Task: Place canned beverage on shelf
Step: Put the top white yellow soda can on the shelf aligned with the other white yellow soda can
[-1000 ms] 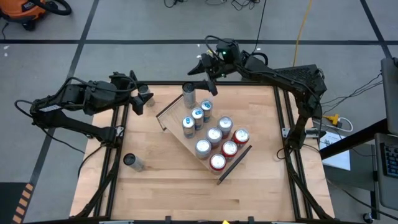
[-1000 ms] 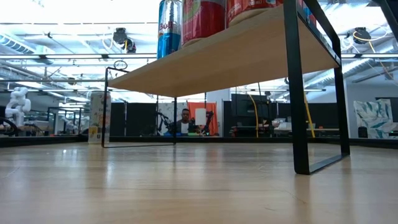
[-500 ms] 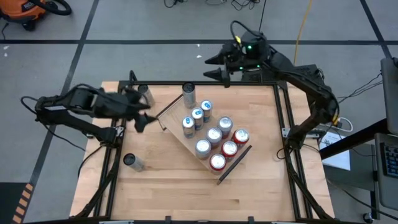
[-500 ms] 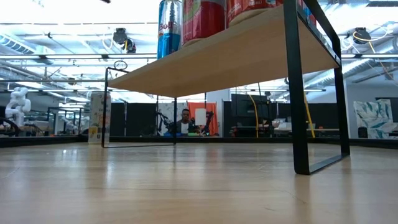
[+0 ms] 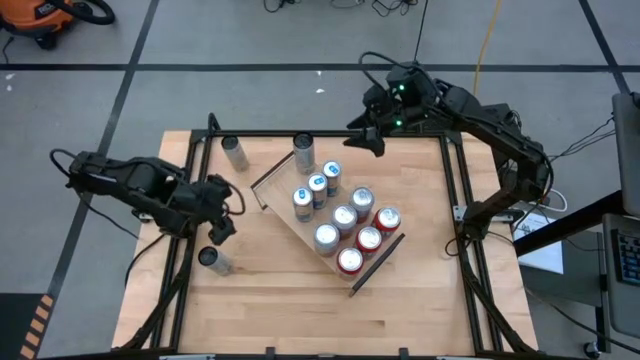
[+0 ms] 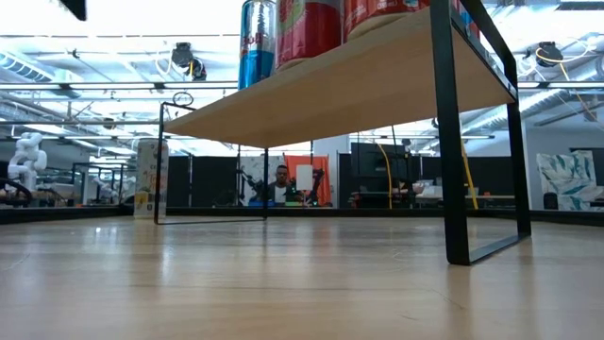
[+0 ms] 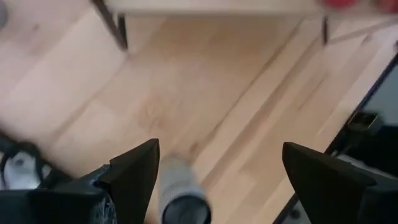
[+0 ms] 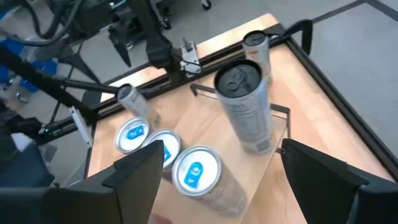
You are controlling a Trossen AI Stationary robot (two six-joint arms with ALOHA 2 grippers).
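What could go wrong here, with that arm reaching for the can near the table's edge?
The left gripper hangs open well above a loose can close to the table's left edge; an off-centre grab might tip it or roll it off. The shelf already holds ten cans packed closely, so setting down another could knock a neighbour. The right gripper waits open near the shelf's far corner, beside the tall can there.
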